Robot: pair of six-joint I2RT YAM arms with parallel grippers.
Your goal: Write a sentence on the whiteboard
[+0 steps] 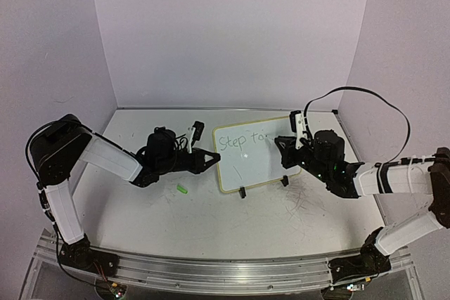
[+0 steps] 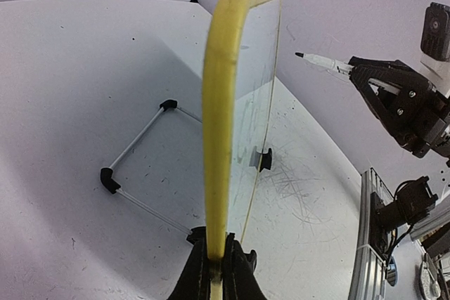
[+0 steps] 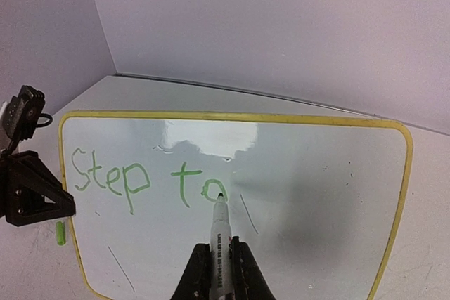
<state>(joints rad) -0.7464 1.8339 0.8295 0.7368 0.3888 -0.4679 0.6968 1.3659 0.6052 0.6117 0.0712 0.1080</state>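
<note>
- On my feed the whiteboard (image 3: 316,194) is white with a pale yellow rim.
- The sentence (image 3: 144,177) is written in green strokes.
- The marker (image 3: 220,244) has a white barrel with dark print and a black tip.
- The left gripper (image 1: 215,159) and the right gripper (image 1: 283,144) are both black.
- The table (image 1: 211,223) is white, marked with faint grey scribbles (image 1: 302,198).
- I see a small cap (image 1: 182,189) in bright green.
- The walls (image 1: 232,26) are pale lilac.

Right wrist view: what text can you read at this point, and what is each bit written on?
"Step to": green handwriting on the whiteboard, with the marker tip at the final "o".
Print along the marker barrel: too small to read.
No other readable text in any view.
</note>
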